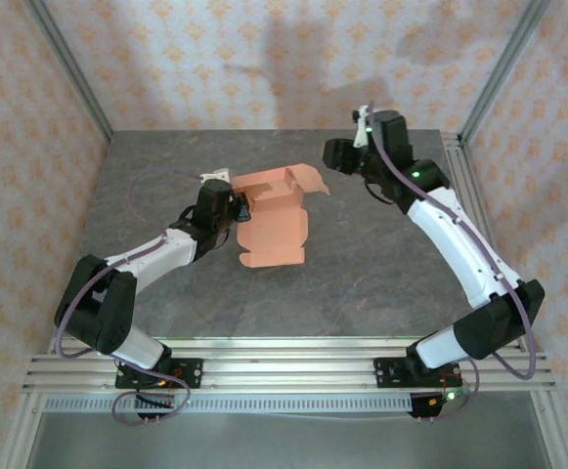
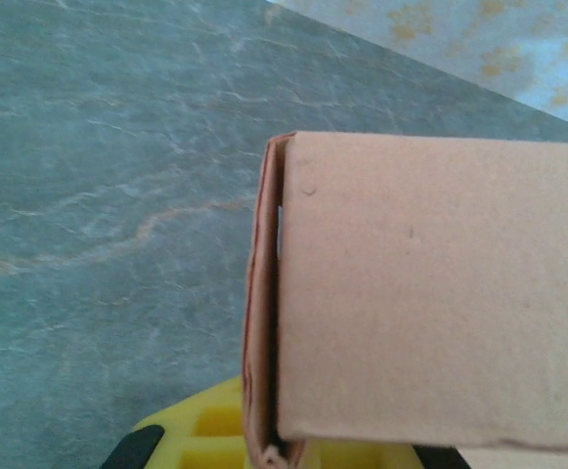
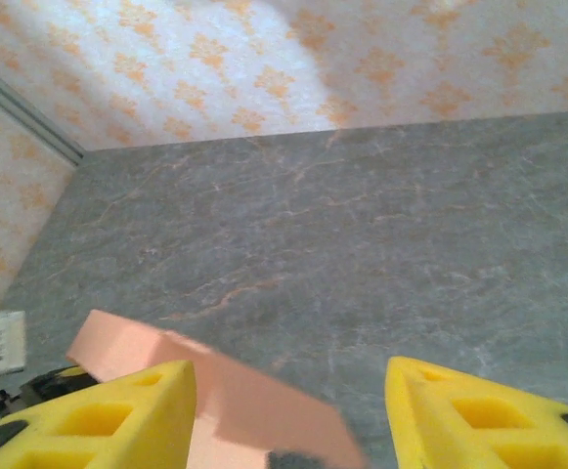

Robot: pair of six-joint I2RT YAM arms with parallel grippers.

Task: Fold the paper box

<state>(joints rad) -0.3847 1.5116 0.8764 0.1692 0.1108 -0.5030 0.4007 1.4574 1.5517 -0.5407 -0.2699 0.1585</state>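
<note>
Salmon-orange thin card is what we have to deal with: the paper box (image 1: pixel 276 230) is held part-folded above the grey bench (image 1: pixel 381 274), roughly midway between the two arms. At the box's left edge our left end effector (image 1: pixel 233 205) is closed tight on the card. In the left wrist view a doubled layer of card runs down between its yellow fingers (image 2: pixel 205 435). The main panel of the box hangs in the air, and the flap (image 1: pixel 303 180) at its far right corner stands up off the bench. Just to the right of that flap, our right end effector (image 1: pixel 334 154) has its fingertips (image 3: pixel 117 415) apart, and in the right wrist view a corner of card lies low between them, clamped by neither. We judge the card light, thin and springy: it should crease cleanly only along its scored lines, dent under a hard pinch, and slide on the smooth bench unless pinned. We would take hold at flap edges close to a crease, not mid-panel.
</note>
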